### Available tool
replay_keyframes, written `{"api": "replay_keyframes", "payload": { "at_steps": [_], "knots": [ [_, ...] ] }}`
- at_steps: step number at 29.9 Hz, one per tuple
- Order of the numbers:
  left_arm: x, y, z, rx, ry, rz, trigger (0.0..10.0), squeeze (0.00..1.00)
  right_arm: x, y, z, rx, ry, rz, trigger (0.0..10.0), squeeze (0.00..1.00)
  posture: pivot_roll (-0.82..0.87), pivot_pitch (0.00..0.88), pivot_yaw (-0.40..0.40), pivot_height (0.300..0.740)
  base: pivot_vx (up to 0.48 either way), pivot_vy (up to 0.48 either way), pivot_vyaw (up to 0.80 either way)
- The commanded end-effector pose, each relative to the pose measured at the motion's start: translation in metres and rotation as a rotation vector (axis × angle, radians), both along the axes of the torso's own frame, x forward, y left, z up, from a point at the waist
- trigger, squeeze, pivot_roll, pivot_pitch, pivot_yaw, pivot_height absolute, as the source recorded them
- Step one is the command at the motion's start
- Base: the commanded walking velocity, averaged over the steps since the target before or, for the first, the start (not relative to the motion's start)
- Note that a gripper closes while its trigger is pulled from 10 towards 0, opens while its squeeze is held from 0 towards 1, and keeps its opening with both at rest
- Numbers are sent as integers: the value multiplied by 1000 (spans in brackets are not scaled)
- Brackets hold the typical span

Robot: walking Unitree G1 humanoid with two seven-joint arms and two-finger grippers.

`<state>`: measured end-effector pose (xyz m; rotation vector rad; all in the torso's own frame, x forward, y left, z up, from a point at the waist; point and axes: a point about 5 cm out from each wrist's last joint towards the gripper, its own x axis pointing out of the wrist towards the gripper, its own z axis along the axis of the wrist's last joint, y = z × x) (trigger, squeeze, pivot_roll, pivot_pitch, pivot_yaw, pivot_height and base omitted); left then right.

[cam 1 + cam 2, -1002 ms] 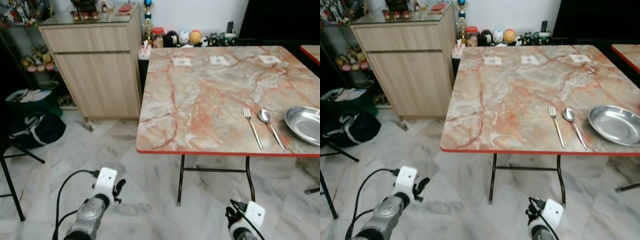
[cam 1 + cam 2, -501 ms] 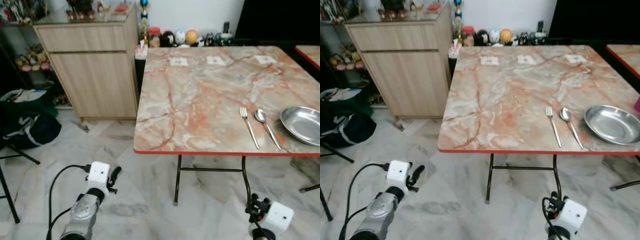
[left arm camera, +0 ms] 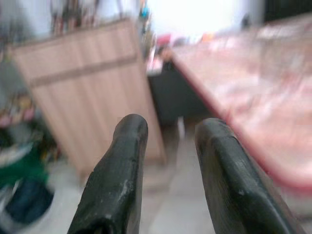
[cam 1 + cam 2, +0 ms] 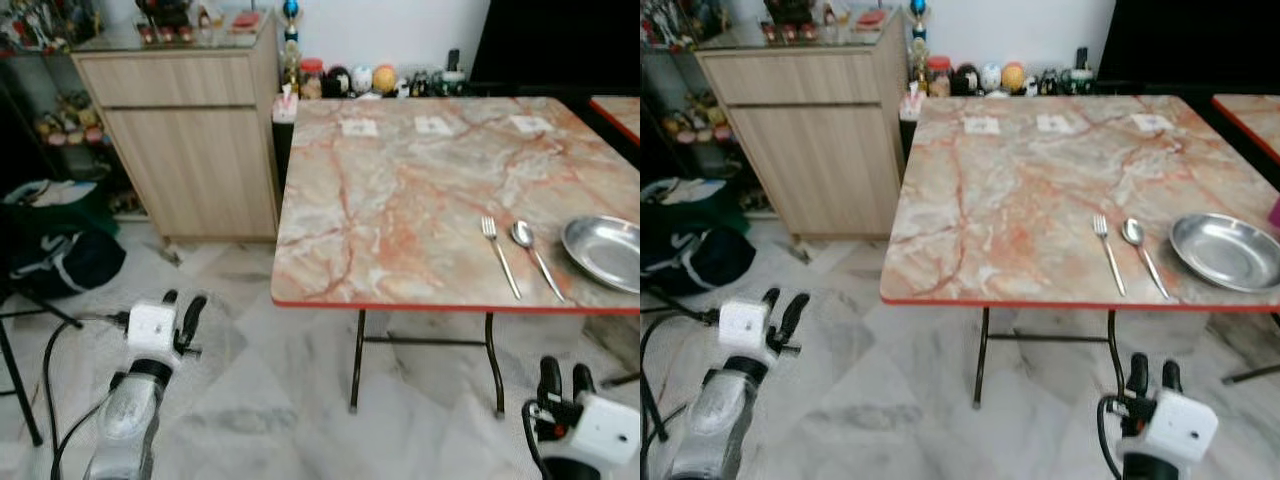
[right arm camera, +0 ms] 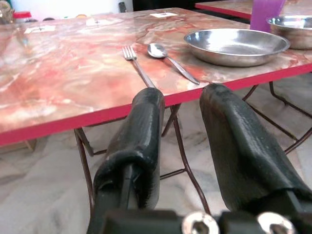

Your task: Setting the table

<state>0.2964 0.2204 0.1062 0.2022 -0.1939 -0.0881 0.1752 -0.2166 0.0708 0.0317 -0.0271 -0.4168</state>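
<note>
Both arms have lifted, left gripper (image 4: pixel 180 308) & right gripper (image 5: pixel 181 141) parted, empty; fork (image 4: pixel 501 257) probably next.

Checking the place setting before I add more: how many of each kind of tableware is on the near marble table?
fork: 1
spoon: 1
metal plate: 1
metal bowl: 1
purple cup: 1
Total: 5
</note>
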Motion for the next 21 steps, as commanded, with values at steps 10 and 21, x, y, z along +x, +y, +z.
{"api": "replay_keyframes", "payload": {
  "at_steps": [10,21],
  "knots": [
    [-12,-23,-6,-30,45,-54,10000,0,30,-5,12,-48,13,79,10000,0,85,0,-16,740,0,0,0],
    [-12,-26,2,-33,36,-42,10000,0,44,6,19,59,-14,121,10000,0,109,0,-53,740,0,0,0]
  ]
}}
